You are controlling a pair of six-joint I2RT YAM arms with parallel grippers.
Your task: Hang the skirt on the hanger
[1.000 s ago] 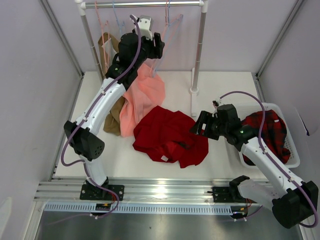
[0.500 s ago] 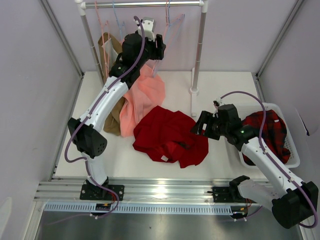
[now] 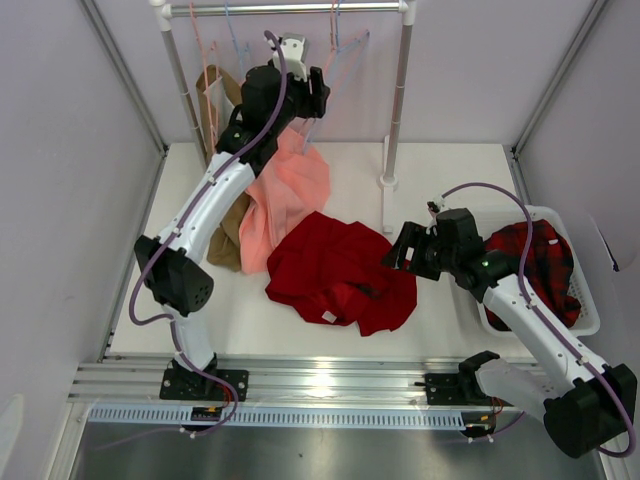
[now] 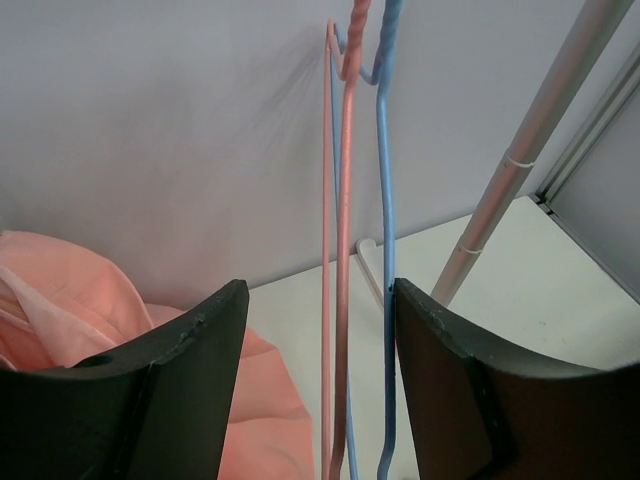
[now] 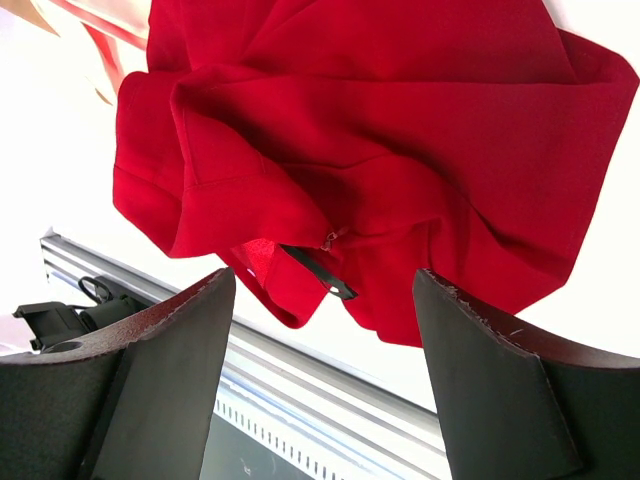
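The dark red skirt (image 3: 340, 268) lies crumpled on the white table, also in the right wrist view (image 5: 380, 140). The pale pink hanger (image 3: 334, 40) hangs on the rail next to a light blue hanger (image 3: 350, 52). My left gripper (image 3: 322, 95) is raised at the rail and open. In the left wrist view its jaws (image 4: 320, 300) stand on either side of the pink hanger's wires (image 4: 343, 250) and the blue wire (image 4: 387, 250), without touching the pink ones. My right gripper (image 3: 396, 250) is open and empty just above the skirt's right edge (image 5: 325, 285).
A salmon-pink garment (image 3: 285, 195) hangs and drapes below my left arm. A brown garment (image 3: 215, 100) hangs on another pink hanger at the rail's left. The rack post (image 3: 396, 100) stands mid-back. A white basket (image 3: 590, 320) holds plaid cloth (image 3: 540, 255) at the right.
My left gripper has moved slightly down beside the hangers on the rail. The right arm and the skirt have not moved.
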